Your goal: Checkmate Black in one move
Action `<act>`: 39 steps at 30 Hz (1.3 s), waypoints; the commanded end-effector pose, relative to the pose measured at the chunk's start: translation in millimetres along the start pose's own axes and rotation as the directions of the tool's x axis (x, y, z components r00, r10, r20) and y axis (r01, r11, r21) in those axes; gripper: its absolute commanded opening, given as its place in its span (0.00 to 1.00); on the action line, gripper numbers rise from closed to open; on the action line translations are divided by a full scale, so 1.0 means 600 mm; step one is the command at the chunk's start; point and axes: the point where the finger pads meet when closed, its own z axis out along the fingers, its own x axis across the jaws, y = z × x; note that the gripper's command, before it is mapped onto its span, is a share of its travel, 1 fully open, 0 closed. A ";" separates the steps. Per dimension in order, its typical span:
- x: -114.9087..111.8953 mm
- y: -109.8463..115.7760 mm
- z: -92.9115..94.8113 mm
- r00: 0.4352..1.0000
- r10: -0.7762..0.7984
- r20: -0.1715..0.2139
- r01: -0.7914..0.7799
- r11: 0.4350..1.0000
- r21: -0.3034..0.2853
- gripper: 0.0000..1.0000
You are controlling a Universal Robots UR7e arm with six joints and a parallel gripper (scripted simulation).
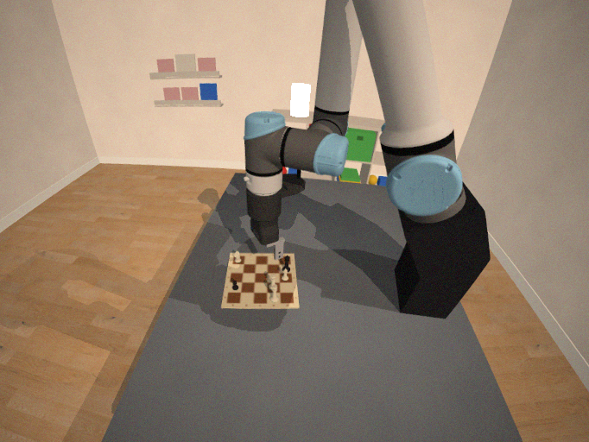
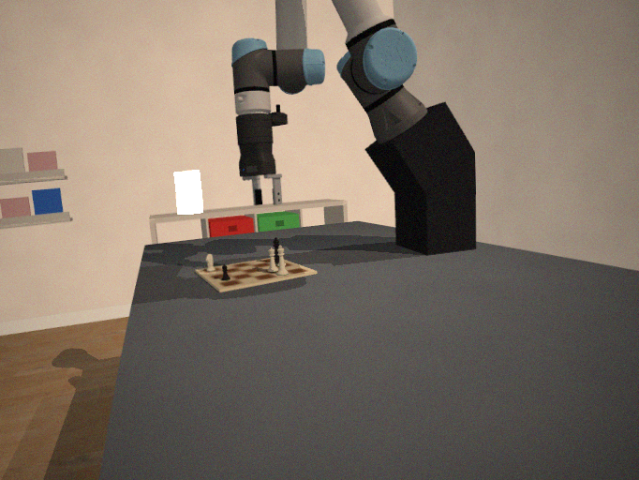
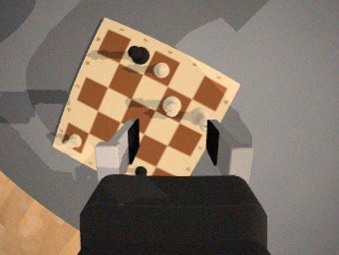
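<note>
A small chessboard lies on the grey table; it also shows in the exterior view and in the wrist view. A black king stands near the board's far right corner. White pieces stand close beside it. A white piece stands at the far left corner. A black pawn stands on the left side. My gripper hangs well above the board's far edge, pointing straight down, open and empty. In the wrist view the gripper's fingers frame the board's near squares.
The robot's black base stands on the table to the right of the board. A low shelf with red and green bins stands behind the table. The table's left edge runs close to the board.
</note>
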 end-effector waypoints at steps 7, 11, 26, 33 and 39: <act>0.001 -0.001 0.000 1.000 -0.007 0.001 0.007 1.000 -0.001 1.00; 0.002 -0.003 0.002 0.999 -0.033 -0.002 0.033 0.999 0.001 1.00; -0.002 -0.008 0.015 0.945 -0.326 -0.003 0.326 0.945 0.000 1.00; -0.005 -0.009 0.027 0.819 -0.574 -0.003 0.574 0.819 0.000 1.00; -0.006 -0.008 0.035 0.693 -0.721 -0.002 0.721 0.693 -0.001 1.00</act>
